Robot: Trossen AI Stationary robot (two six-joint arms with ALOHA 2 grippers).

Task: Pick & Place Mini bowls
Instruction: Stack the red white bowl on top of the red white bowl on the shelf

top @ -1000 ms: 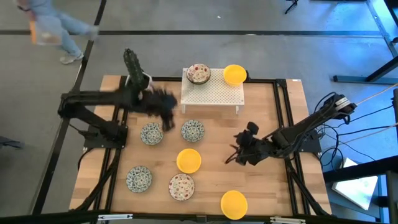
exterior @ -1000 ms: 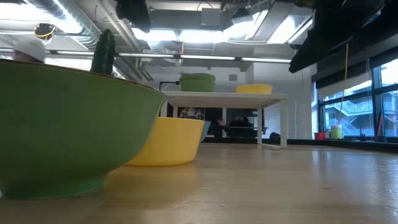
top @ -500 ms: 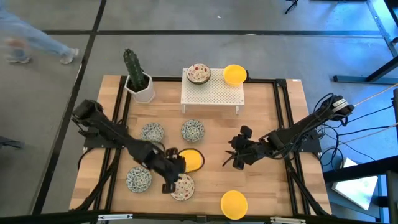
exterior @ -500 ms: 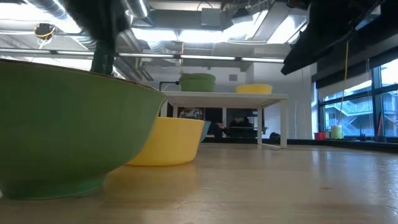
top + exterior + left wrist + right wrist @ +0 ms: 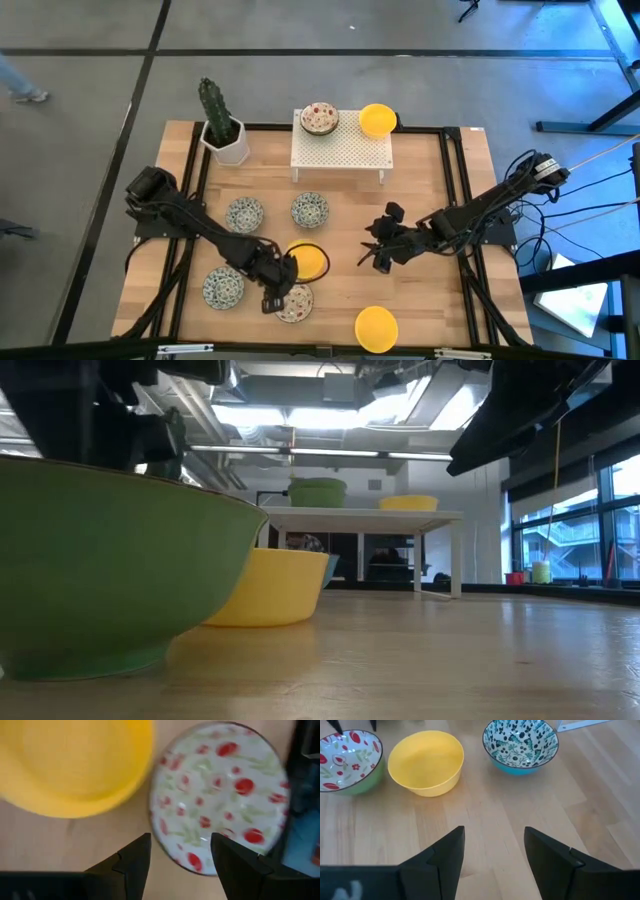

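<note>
- The left gripper [image 5: 180,852] hangs directly over the rim of a small round white bowl with red and green flecks [image 5: 220,795], jaws half open and empty, one dark finger on either side of the near edge. The step in hand looks like the approach for a pick.
- The next move, as I judge it, calls for a drop until one finger sits inside the rim and one outside, then a close (the wall is thin and glossy, so a shallow bite may slip).
- That bowl sits near the table's front edge [image 5: 292,301], green on its outer wall, just beside a plain yellow round bowl [image 5: 305,258]; whether the two touch I cannot tell.
- The right gripper [image 5: 490,845] waits well above bare wood at mid-table, jaws half open and empty.
- Farther back, a white bowl with a blue-green pattern [image 5: 310,210] rests on the wooden table [image 5: 430,180].
- Farthest, another speckled bowl [image 5: 319,118] and a yellow one [image 5: 377,119] sit at the white perforated stand [image 5: 342,152].
</note>
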